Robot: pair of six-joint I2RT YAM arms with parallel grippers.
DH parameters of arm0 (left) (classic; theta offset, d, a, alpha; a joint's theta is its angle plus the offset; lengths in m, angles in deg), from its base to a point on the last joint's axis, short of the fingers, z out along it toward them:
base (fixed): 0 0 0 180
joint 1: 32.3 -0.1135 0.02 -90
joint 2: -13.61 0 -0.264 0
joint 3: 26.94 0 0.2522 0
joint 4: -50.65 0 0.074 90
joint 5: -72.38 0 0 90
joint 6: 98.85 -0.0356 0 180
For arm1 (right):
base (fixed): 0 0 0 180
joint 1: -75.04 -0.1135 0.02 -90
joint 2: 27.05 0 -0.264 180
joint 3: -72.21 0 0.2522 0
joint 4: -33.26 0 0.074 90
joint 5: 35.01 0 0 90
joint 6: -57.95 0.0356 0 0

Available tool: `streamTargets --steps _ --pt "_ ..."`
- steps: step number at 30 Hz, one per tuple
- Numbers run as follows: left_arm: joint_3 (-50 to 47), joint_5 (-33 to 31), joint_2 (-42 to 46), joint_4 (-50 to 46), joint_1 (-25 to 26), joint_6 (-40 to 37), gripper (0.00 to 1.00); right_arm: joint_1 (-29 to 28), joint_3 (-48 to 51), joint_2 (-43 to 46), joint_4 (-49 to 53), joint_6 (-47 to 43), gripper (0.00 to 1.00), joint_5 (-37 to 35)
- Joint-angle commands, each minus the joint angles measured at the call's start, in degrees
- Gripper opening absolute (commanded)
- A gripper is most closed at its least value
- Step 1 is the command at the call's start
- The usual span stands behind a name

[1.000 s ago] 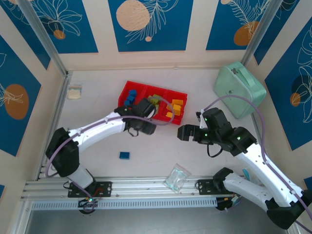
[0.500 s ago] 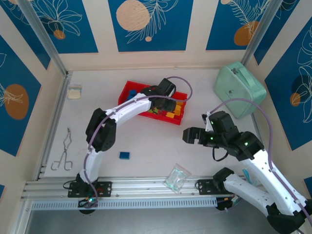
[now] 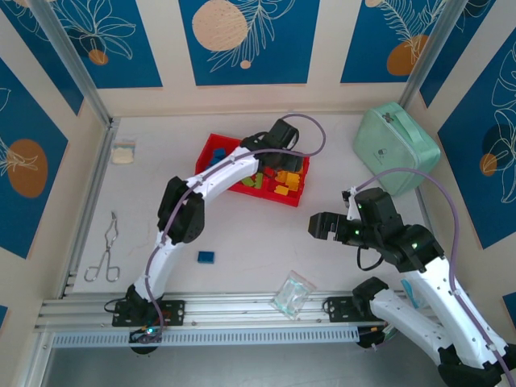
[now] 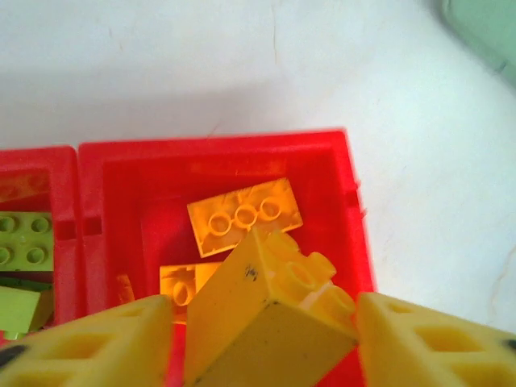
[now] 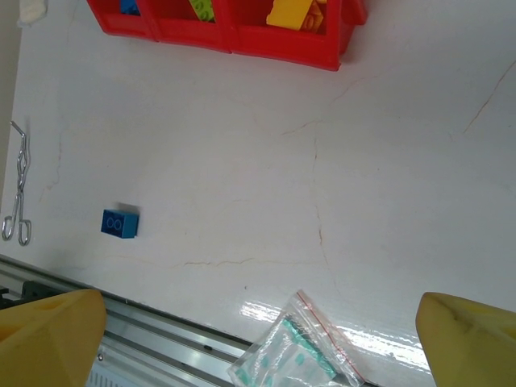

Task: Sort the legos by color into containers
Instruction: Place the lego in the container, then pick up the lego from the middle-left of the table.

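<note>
The red tray (image 3: 211, 153) lies at the back of the table, its containers side by side. My left gripper (image 3: 284, 157) hovers over the right-hand container. In the left wrist view a yellow lego (image 4: 258, 314) hangs tilted between the fingers of that gripper (image 4: 262, 339); its jaws are open, with a gap at the left finger. Below it lie orange-yellow legos (image 4: 242, 214); green legos (image 4: 24, 242) fill the middle container. A blue lego (image 3: 206, 256) (image 5: 119, 223) sits loose on the table. My right gripper (image 3: 316, 226) (image 5: 260, 334) hangs open and empty above the table.
A mint-green case (image 3: 397, 147) stands at the back right. A clear bag (image 3: 293, 293) (image 5: 298, 355) lies by the near rail (image 3: 242, 310). Metal tongs (image 3: 103, 251) (image 5: 18, 201) rest at the left. A small white packet (image 3: 123, 151) lies at the far left.
My left arm has swung from the tray's near side to over the right-hand container, and its jaws have parted round the yellow lego. My right gripper has drifted slightly right.
</note>
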Motion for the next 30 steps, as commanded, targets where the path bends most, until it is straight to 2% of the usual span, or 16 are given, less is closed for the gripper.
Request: streamTargets --steps 1,5,9,15,19,22,26,30 --pt "2.4 -1.3 1.0 -4.0 -0.3 -0.6 0.74 0.5 1.2 0.1 -1.0 -1.1 0.99 2.4" --pt "-0.7 -2.4 4.9 -4.9 -0.3 -2.6 0.9 0.5 1.8 0.3 -1.9 -0.6 0.99 3.3" --pt "-5.9 -3.6 11.0 -7.3 -0.2 -4.0 0.99 0.5 2.5 0.4 -2.4 -0.6 0.99 3.3" --pt "-32.0 -6.3 31.0 -5.7 -0.1 -1.0 0.99 0.6 3.9 -0.3 -4.9 -0.7 0.99 4.3" --pt "-52.2 -9.9 46.7 -9.0 1.6 7.3 0.99 0.9 4.4 -2.4 -7.0 -1.2 0.99 5.0" --pt "-66.0 -8.7 56.8 -9.3 3.8 14.8 0.99 1.0 4.9 -4.0 -9.6 -0.6 0.99 6.4" --pt "-78.7 -7.1 63.9 -8.9 7.3 22.2 0.99 0.5 5.8 -5.8 -12.5 1.2 0.99 8.1" --pt "-85.4 -4.4 65.0 -6.1 7.8 25.0 0.99 -1.6 6.8 -7.5 -15.0 3.9 0.99 9.7"
